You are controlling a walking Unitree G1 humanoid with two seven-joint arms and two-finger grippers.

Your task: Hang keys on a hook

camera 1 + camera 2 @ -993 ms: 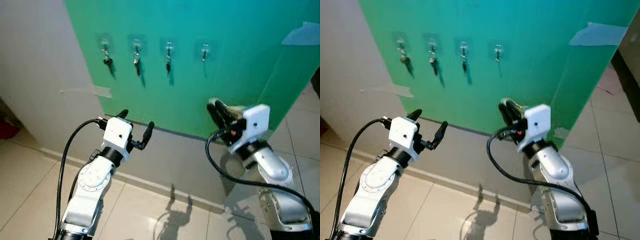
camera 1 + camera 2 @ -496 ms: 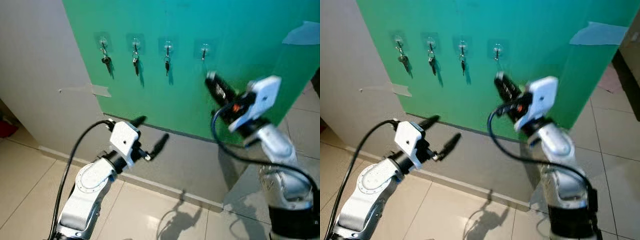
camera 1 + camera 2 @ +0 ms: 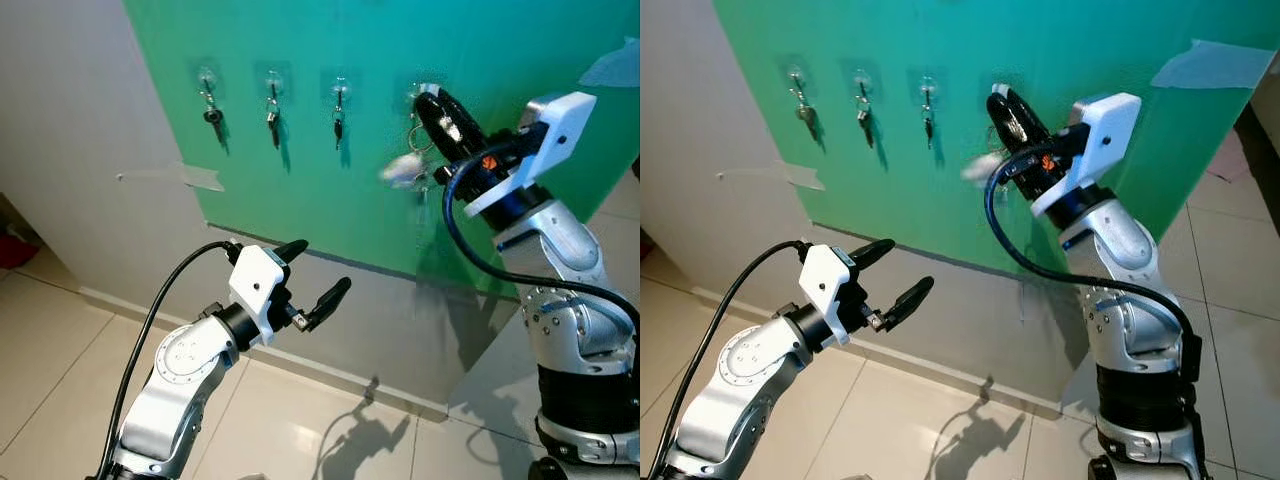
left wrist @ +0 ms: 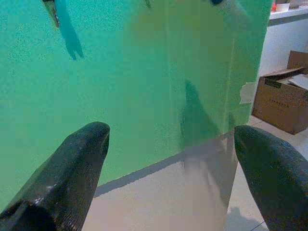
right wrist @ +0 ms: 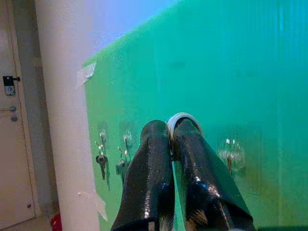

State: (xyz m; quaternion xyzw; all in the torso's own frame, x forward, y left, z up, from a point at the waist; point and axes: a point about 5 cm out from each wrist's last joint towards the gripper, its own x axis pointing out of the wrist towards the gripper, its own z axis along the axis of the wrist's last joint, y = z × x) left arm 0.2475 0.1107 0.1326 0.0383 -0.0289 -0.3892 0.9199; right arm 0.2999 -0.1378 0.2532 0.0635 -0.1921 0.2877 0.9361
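The keys (image 3: 405, 170), a blurred pale bunch on a ring (image 5: 182, 119), hang from the right gripper (image 3: 432, 106), whose fingers are pinched together on the ring, just beside the rightmost hook (image 3: 411, 95) on the green board (image 3: 500, 40). Left of it, three hooks carry keys. The left gripper (image 3: 312, 272) hovers lower and nearer, fingers apart.

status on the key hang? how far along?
Done: three hooks already hold keys. In hand: right gripper pinches the key ring, raised beside the empty fourth hook; the dangling key is blurred. Left: slip the ring onto that hook and release. Left gripper idles open.
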